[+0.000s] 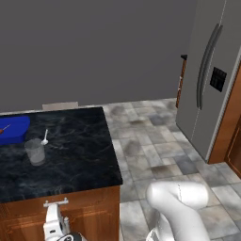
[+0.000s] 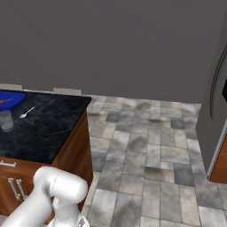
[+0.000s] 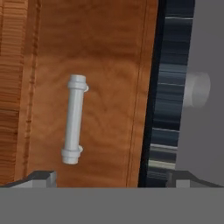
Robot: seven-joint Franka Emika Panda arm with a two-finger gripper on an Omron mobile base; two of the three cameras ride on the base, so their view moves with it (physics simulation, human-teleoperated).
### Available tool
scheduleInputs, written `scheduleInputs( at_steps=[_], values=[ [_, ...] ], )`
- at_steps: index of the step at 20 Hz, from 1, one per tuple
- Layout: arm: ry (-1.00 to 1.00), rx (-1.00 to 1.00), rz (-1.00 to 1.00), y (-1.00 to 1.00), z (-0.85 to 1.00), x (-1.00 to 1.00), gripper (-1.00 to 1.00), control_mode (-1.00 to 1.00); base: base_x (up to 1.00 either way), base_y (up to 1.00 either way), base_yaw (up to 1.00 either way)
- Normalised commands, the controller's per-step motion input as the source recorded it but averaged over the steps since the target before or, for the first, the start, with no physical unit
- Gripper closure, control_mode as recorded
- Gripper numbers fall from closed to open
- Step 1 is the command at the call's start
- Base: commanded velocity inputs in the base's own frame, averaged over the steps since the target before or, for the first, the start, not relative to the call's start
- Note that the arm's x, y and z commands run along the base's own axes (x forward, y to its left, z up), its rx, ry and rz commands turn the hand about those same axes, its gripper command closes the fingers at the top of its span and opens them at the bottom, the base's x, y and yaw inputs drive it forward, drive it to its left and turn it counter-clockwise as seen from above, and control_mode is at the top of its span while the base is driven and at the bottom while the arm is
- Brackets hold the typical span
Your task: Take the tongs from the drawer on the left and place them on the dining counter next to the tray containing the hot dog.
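The drawer [image 3: 100, 100] is shut, a reddish-brown front with a short silver bar handle [image 3: 73, 119]. My gripper [image 3: 111, 178] is open and faces this front from close by. The handle lies between the two fingertips, nearer the left one, and nothing touches it. From the left base view the hand [image 1: 55, 215] hangs just below that handle [image 1: 55, 203], under the dining counter [image 1: 80, 155]. At the counter's far left stands the blue tray [image 1: 13, 129] with the hot dog [image 1: 4, 128] in it. The tongs are hidden.
A clear glass [image 1: 35, 151] and a small white spoon [image 1: 45, 137] stand on the marble beside the tray. Cabinet doors with vertical handles [image 2: 15, 188] sit below the drawer. A grey fridge [image 1: 212, 80] rises at the right, with tiled floor [image 1: 155, 141] between.
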Motion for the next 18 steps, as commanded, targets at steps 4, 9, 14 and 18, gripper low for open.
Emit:
scheduleInputs(
  at_steps=[4, 9, 14, 18],
  values=[
    [0.00, 0.00, 0.00, 0.03, -0.11, 0.19, -1.00, -1.00, 0.00, 0.00, 0.00],
    [0.00, 0.00, 0.00, 0.02, -0.12, 0.34, -1.00, -1.00, 0.00, 0.00, 0.00],
    [0.00, 0.00, 0.00, 0.05, -0.15, 0.09, -1.00, -1.00, 0.00, 0.00, 0.00],
    [0.00, 0.00, 0.00, 0.15, -0.21, 0.00, -1.00, -1.00, 0.00, 0.00, 0.00]
  ],
)
